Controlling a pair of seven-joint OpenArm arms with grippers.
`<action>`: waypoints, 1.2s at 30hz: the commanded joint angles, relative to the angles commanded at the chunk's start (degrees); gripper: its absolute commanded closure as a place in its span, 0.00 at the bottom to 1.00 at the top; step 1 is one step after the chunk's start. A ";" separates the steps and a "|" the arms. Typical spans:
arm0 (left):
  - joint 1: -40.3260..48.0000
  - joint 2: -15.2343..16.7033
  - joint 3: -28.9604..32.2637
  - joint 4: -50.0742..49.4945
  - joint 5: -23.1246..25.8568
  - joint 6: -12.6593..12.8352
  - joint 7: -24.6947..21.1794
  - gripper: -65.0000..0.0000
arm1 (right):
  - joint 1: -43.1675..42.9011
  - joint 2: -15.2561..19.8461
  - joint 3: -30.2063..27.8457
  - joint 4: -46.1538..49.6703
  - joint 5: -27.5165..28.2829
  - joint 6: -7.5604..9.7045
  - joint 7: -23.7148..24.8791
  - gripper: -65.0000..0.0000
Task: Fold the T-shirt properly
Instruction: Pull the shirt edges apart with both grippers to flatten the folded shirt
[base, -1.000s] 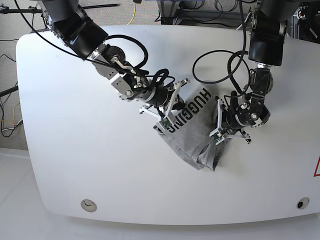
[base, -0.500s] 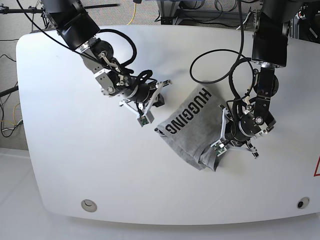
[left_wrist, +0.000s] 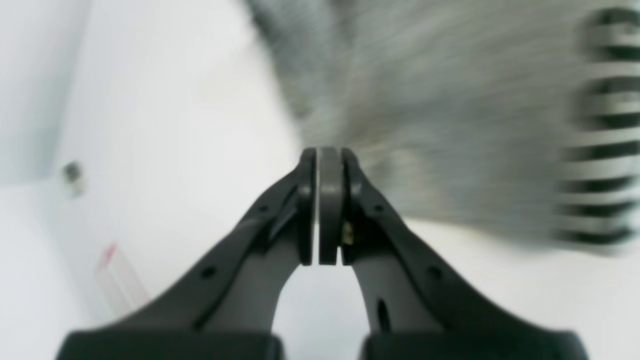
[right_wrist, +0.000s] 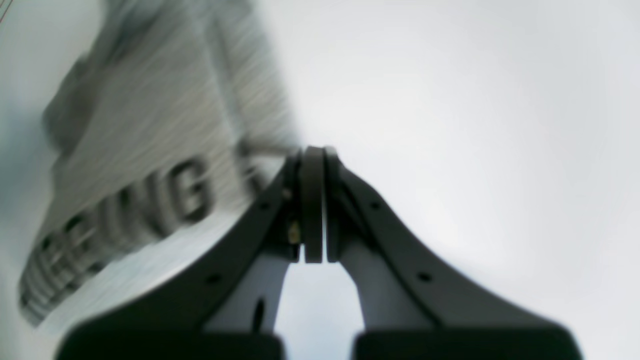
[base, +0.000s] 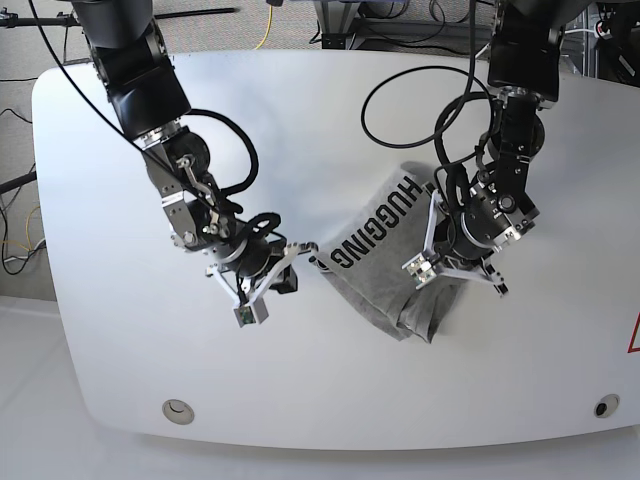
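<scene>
Base view: the grey T-shirt (base: 385, 255) is lying on the white table (base: 270, 380), roughly mid-table, bunched into a narrow slanted shape w/ "HUGGING" in black caps running along the side nearer the right arm. There's a loose bit of cloth at the end nearest the camera. Left gripper (base: 455, 268) is over the shirt's edge on the left arm's side, covering part of it. Right gripper (base: 265, 285) is off to the other side, near the shirt's corner but over bare table. Two round metal discs (base: 178, 411) sit near the table's front corners, one per side.

Left wrist cam: pretty blurry tbh. Fingers are pressed together, tips meeting w/ no cloth between them AFAICT. Shirt fills the upper right, black lettering at the far right edge, white tabletop around it. Can't tell from this if the tips touch the fabric.

Right wrist cam: also blurry. Fingers closed up here too, nothing visible pinched in them. Shirt's on the upper left side of the pic, part of the lettering incl. "NG" readable, w/ tabletop filling the right side.
</scene>
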 joint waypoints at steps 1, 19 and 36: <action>0.88 0.44 0.00 0.00 0.00 -0.09 0.00 1.00 | 0.97 -0.35 0.00 -1.41 -0.09 0.09 0.00 1.00; 9.93 6.77 0.00 0.09 -0.09 -0.09 0.00 1.00 | 5.71 -14.15 0.18 -17.85 -19.60 6.95 3.78 0.99; 8.35 4.66 0.00 -1.49 -0.09 0.09 -0.35 1.00 | 3.52 -13.36 0.18 -20.04 -21.10 7.91 5.27 1.00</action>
